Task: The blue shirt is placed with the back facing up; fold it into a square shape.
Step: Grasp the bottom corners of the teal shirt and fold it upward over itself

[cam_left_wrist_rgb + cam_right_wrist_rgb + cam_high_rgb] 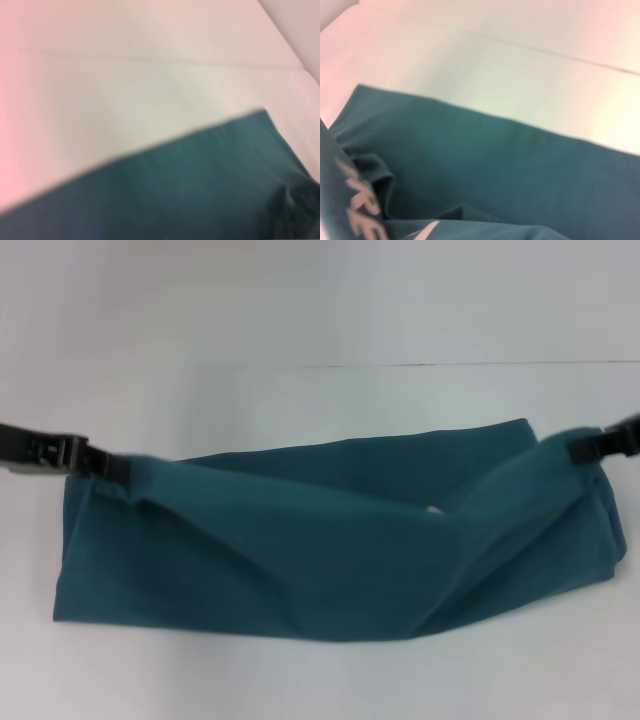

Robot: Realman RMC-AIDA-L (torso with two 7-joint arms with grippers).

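One white counter [320,320] carries one shirt [330,550], folded into a long band across its middle, far edge flat, near fold lifted. Lettering is partly hidden in the right wrist view. Left end effector [105,466] pinches the left corner; right end effector [578,448] pinches the right corner.

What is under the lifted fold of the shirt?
Under the fold of the shirt, held by the left gripper and right gripper, pale lettering shows. The rest is covered.
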